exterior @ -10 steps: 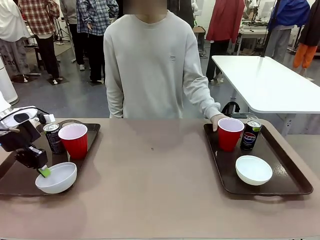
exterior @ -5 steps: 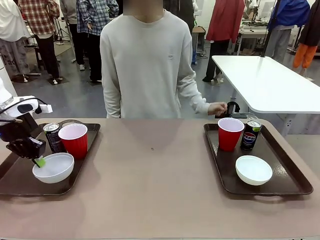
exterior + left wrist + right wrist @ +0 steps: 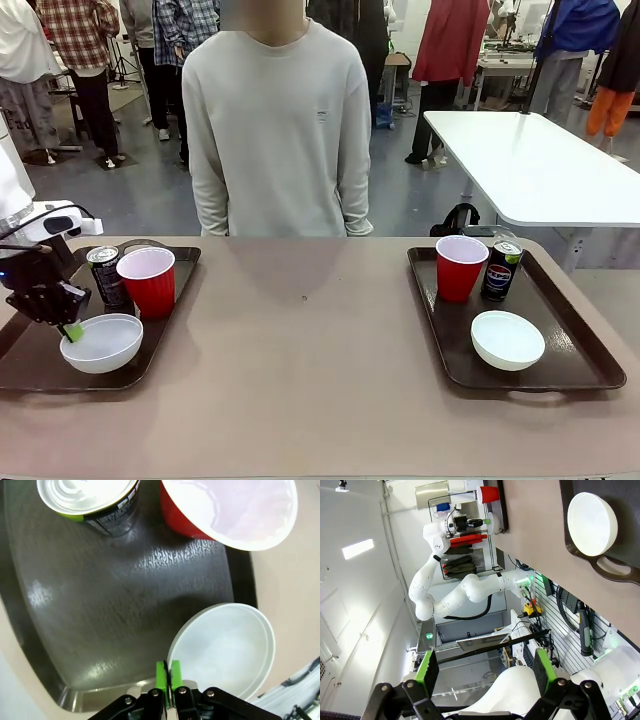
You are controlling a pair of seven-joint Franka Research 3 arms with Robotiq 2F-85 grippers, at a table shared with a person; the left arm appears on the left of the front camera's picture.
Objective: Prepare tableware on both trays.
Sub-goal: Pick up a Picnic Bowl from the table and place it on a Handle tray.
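Tableware is laid out on both trays. On the left tray (image 3: 30, 372) stand a black-green can (image 3: 104, 274), a red cup (image 3: 148, 281) just beside it, and a white bowl (image 3: 102, 342) at the near end. On the right tray (image 3: 580, 345) stand a second red cup (image 3: 460, 267), a Pepsi can (image 3: 500, 271) close at its right, and a second white bowl (image 3: 507, 339) nearer my side, apart from both.

My left gripper (image 3: 72, 330) is low over the left tray, wrist angled downward from the picture's left edge. Its fingers are pinched on the left rim of the white bowl, one green pad inside the rim and one outside. The left wrist view confirms it: the two green pads (image 3: 161, 674) stand almost together with the bowl's thin rim between them. I cannot tell whether the bowl rests fully on the tray or is slightly tilted.

My right gripper (image 3: 483, 669) is held well off the table, away from the trays, fingers spread wide with nothing between them. Its camera looks sideways across the right tray's corner and bowl toward my left arm.

A person in a pale sweater (image 3: 275, 130) stands at the far side, arms hanging down.
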